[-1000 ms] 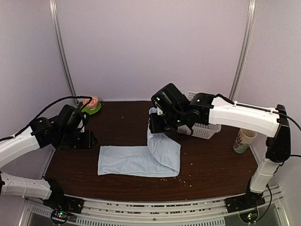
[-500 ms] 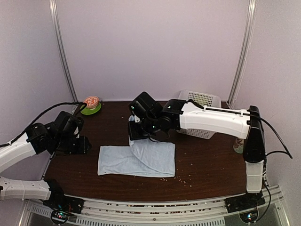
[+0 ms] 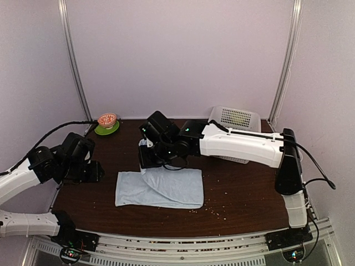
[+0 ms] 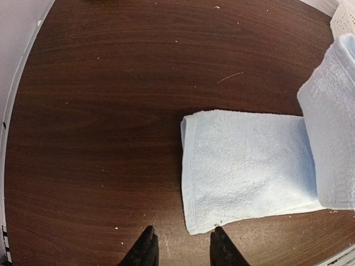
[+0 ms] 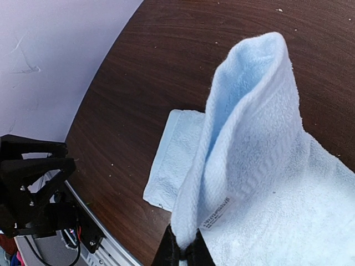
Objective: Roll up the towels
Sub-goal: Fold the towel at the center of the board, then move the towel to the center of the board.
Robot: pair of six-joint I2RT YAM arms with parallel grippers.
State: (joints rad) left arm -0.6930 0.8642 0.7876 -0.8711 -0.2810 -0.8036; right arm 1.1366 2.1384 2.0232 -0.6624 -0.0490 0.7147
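Dark wooden worktop (image 3: 244,194) fills my view. On its near half lies the light-blue towel (image 3: 166,191), mostly flat. My left pincer (image 4: 183,245) hovers partly spread and empty, just off the towel's left edge. My right pincer (image 5: 183,252) is pinched on the towel's raised, folded-over end. Farther back sit a white basket (image 3: 236,117) and a green saucer (image 3: 107,129).

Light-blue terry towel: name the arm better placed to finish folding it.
Right: its jaws grip the lifted end of the light-blue terry towel; the left jaws hang empty, short of its edge.
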